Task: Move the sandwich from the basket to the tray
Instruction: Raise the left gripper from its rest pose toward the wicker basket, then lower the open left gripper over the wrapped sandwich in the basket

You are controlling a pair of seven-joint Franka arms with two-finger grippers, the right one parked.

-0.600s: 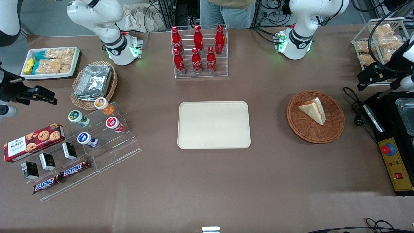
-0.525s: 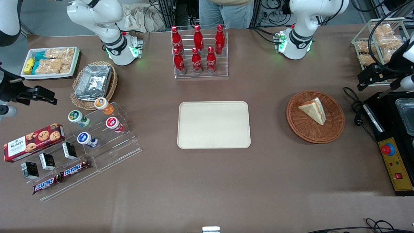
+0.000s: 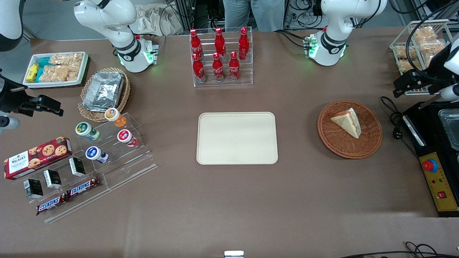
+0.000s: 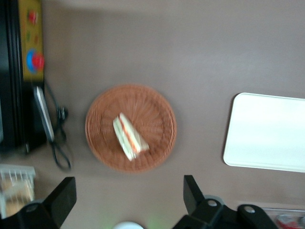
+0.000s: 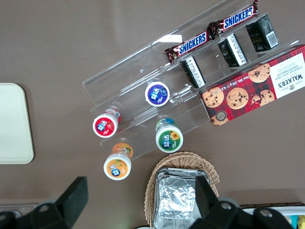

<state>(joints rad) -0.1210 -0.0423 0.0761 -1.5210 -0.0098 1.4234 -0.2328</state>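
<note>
A wide brown table (image 3: 229, 200) fills the scene, matte and smooth, with cables and equipment racks crowding the floor past its edge and a person in jeans (image 3: 251, 12) standing there by the bottle rack. Up at the working arm's end, the gripper (image 3: 401, 87) hangs above the table, farther from the front camera than the basket (image 3: 349, 147) and off to its side; the wrist camera looks straight down between its fingers (image 4: 64, 195), and they're spread wide apart, holding nothing. The sandwich (image 3: 347, 122) lies in the basket, a pale wedge with a red filling line along its edge. The tray (image 3: 237, 138) sits bare at mid-table, well apart from the basket.

Now the writing. Six red bottles (image 3: 218, 53) stand in a clear rack, white Coca-Cola script on them. Toward the parked arm's end, a red cookie box (image 3: 36, 157) reads "WALKER'S", and two brown bars (image 3: 68, 195) read "SNICKERS". Small cups (image 3: 104, 134) with coloured lids sit on clear acrylic steps; their lid print is too small to read. Nearby, foil containers (image 3: 104, 89) rest in a tan basket, and a white tray (image 3: 55, 68) holds snack packets. By the working arm, a yellow control panel (image 3: 439, 182) carries a red button.
</note>
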